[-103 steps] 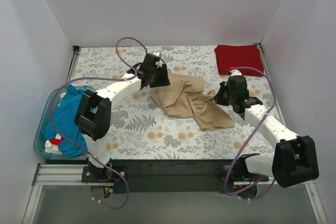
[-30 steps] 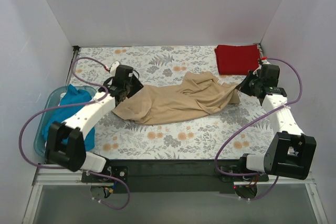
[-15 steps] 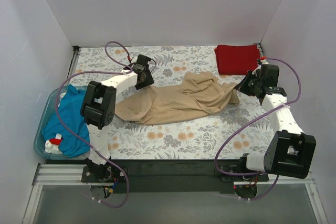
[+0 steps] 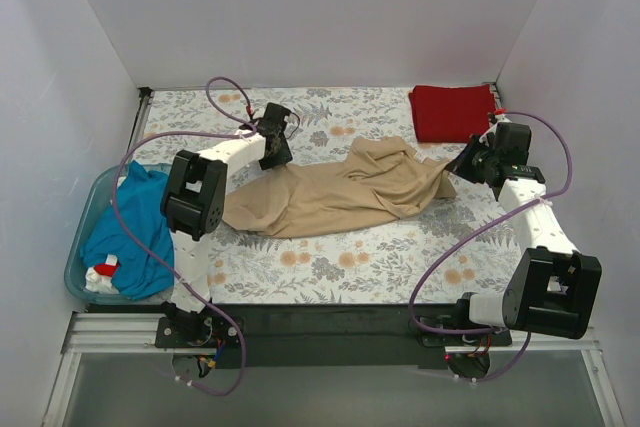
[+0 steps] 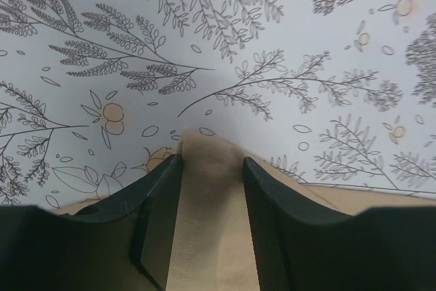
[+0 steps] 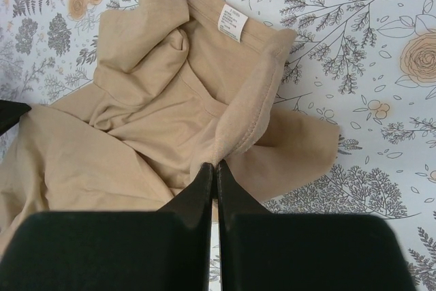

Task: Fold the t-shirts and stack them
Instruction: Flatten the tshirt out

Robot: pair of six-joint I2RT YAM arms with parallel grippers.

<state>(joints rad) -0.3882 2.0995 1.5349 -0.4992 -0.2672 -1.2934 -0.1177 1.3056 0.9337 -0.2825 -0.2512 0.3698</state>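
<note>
The tan t-shirt (image 4: 340, 197) lies crumpled and stretched out across the middle of the table. My right gripper (image 4: 462, 164) is shut on its collar edge at the right end; the right wrist view shows the pinched fold (image 6: 238, 127) at my closed fingertips (image 6: 216, 165). My left gripper (image 4: 277, 155) sits at the shirt's back-left edge, jaws apart, with a hemmed strip of tan cloth (image 5: 204, 236) lying between the fingers (image 5: 211, 161). The dark red t-shirt (image 4: 455, 112) lies folded at the back right corner. The teal t-shirt (image 4: 135, 222) is bunched in the tub.
The light blue tub (image 4: 72, 272) stands at the left edge and also holds a white and red cloth (image 4: 103, 269). The floral tablecloth (image 4: 330, 257) covers the table. White walls close in the back and both sides.
Over the last second my left gripper moved and now rests at the shirt's back-left edge. The shirt stays stretched out. The right gripper has not moved.
</note>
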